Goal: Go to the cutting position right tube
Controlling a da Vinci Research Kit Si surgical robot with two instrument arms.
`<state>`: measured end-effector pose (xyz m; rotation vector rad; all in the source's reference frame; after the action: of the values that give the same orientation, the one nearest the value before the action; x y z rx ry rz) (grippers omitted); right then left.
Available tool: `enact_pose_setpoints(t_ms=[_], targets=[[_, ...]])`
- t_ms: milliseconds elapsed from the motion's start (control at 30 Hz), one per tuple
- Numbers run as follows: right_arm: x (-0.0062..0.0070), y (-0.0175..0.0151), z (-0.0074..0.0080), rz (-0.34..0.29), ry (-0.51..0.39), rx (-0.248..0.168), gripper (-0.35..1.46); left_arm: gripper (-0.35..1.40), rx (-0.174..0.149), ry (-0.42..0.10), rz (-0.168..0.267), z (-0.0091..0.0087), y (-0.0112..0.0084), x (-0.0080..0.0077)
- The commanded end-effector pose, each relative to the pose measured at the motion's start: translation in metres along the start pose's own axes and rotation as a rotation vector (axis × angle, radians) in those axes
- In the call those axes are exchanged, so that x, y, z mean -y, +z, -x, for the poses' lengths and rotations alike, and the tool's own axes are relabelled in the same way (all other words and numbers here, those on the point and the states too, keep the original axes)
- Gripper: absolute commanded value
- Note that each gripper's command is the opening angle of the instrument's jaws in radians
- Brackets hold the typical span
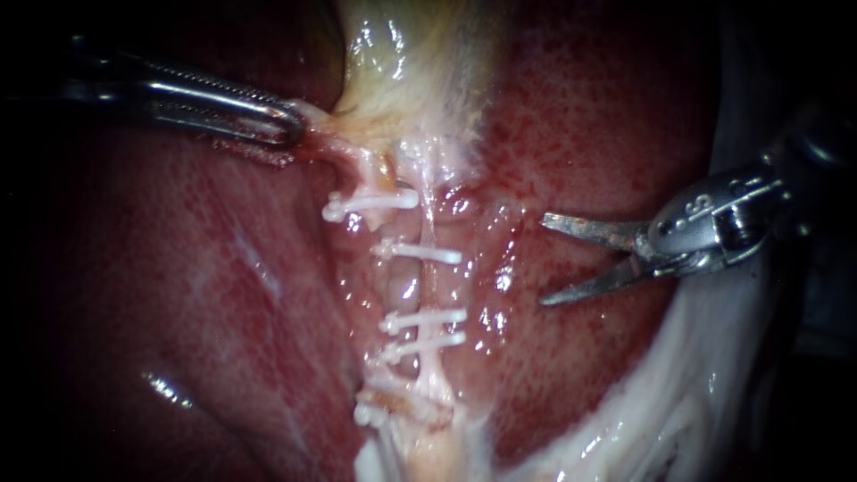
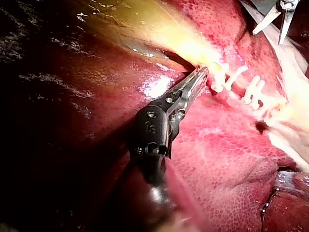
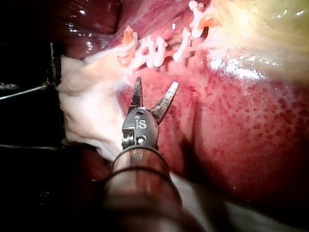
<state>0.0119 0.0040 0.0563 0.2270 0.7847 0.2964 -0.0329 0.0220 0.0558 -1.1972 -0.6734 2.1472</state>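
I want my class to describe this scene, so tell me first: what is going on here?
Two instruments work over a liver and gallbladder. The left instrument has its jaws shut on pale tissue at the gallbladder's narrow end. The right instrument, tipped with blades, hangs with its jaws open beside the tubes, apart from them. White clips cross the tubes, and no cut shows between them yet.

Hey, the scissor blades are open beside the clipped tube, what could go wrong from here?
The right instrument has open blades over bare liver; advancing could nick it. The clips sit close together on the tube, so a blade may catch one. If the left instrument, jaws shut on the gallbladder, slips, the tube may slacken.
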Motion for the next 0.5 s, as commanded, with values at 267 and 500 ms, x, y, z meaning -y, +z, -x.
enact_pose_setpoints(t_ms=[267, 500], targets=[[0.0001, -0.0001, 0.0000, -0.043, -0.002, -0.002, 1.44, -0.35, -0.002, -0.009, 0.001, -0.0018, -0.0031, 0.0002], [0.0001, 0.0001, -0.0002, -0.061, 0.000, -0.010, 1.44, -0.35, -0.026, -0.018, -0.025, -0.0037, -0.0073, -0.0003]])
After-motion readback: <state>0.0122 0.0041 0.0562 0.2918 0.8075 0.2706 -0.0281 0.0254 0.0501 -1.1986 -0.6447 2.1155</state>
